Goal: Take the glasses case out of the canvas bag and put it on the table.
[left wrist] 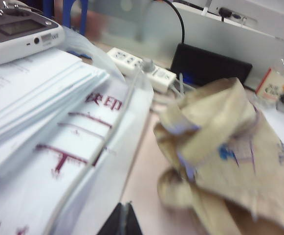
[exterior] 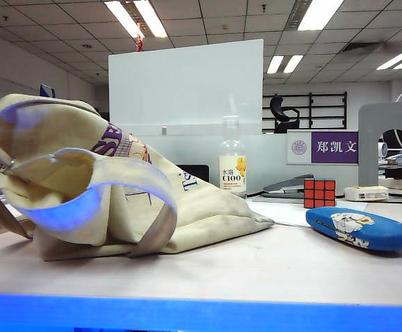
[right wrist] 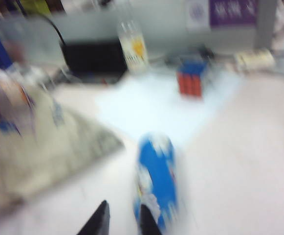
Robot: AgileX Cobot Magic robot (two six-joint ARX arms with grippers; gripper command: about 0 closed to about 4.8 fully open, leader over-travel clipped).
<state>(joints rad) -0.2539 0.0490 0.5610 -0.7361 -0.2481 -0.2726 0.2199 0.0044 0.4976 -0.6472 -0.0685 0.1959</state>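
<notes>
The glasses case is seen lying flat on the table, to the right of the canvas bag and clear of its cloth — long axis running across the exterior view, the nearer-right end slightly lower, the cartoon picture facing up. In the blurred right wrist view the case is stretched lengthwise away from the right gripper, whose two dark fingers are parted by a narrow gap with nothing between them; the case sits just beside one fingertip, and contact cannot be judged. The left gripper is shown with its fingers pressed together, empty, beside the crumpled bag. Behind the case — a red Rubik's cube is stood, and further left behind the bag a clear bottle.
</notes>
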